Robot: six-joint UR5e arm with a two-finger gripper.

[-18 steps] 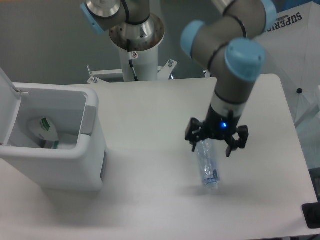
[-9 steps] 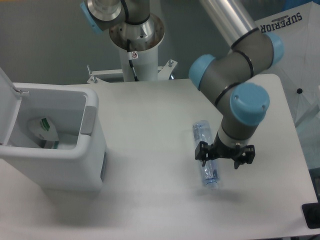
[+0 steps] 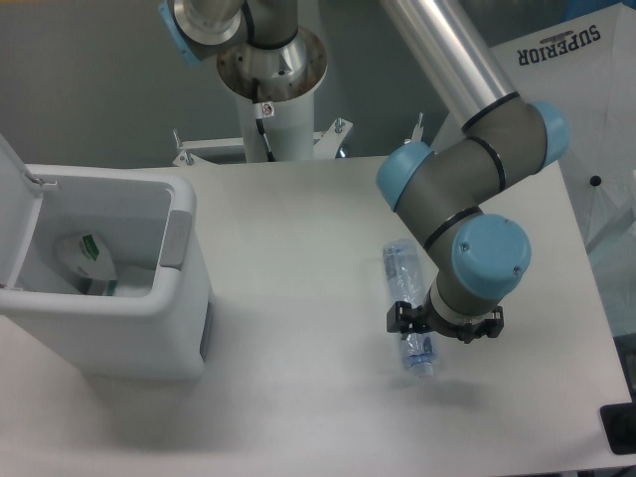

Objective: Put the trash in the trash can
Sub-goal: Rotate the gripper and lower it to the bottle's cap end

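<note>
Bottle [image 3: 406, 308]: lying on the table [image 3: 298, 338], well right of the bin [image 3: 109, 298].
Wrapper [image 3: 87, 260]: inside the bin.
Gripper [image 3: 443, 327]: low over the bottle; open, not clenched.
Risk: crushed plastic could slip or roll from an off-centre pinch.

white table [image 3: 298, 378] | on it: trash can [image 3: 119, 328] left; crushed bottle [image 3: 405, 288] right

Premises: a robotics laboratory or test cell. Evidence: an industrial arm [image 3: 467, 199] mounted on a bolted white pedestal [image 3: 270, 119], a plain white worktable [image 3: 298, 397], grey backdrop wall [image 3: 89, 79], and a printed banner [image 3: 561, 45] at right.
</note>
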